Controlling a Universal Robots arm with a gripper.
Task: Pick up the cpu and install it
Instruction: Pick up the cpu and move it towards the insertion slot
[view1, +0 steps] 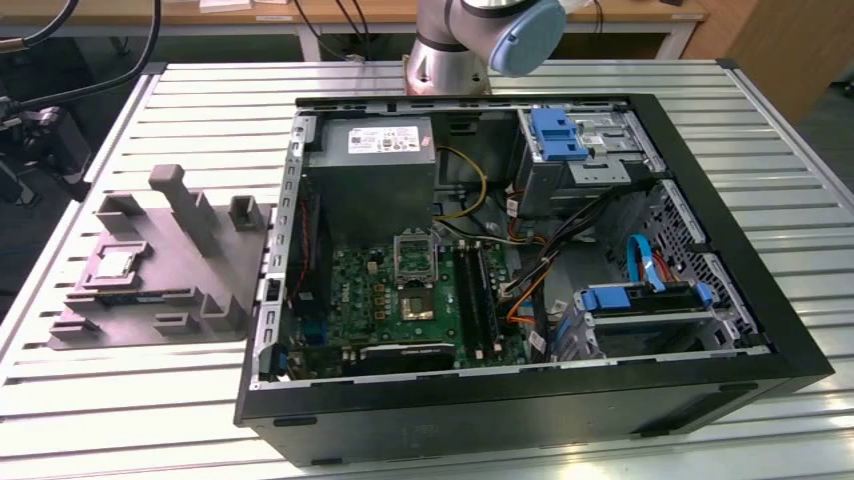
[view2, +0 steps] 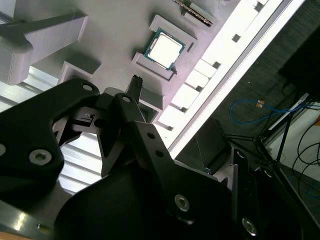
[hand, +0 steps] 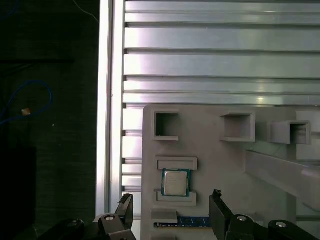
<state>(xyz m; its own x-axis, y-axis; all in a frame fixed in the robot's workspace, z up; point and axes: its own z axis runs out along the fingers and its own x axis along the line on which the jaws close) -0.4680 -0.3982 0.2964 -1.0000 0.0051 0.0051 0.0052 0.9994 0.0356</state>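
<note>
Silvery cpu (hand: 175, 182) between grey fixture (hand: 210, 150) lips, jaws spread apart

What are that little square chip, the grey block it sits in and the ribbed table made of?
The cpu has a pale metal top with a satin sheen, edged by green board. The fixture is matt grey with a moulded look, probably plastic. The table has bright slats that catch glare, likely aluminium.

Silver-grey arm, black gripper.
The arm (view1: 447, 55) is formed of silver-grey metal tube, capped by a pale blue joint cover (view1: 525, 35). The gripper (hand: 170, 202) is built of matte black links, fastened behind the two slim black fingers (hand: 126, 209) with round silver screws (view2: 39, 157).
</note>
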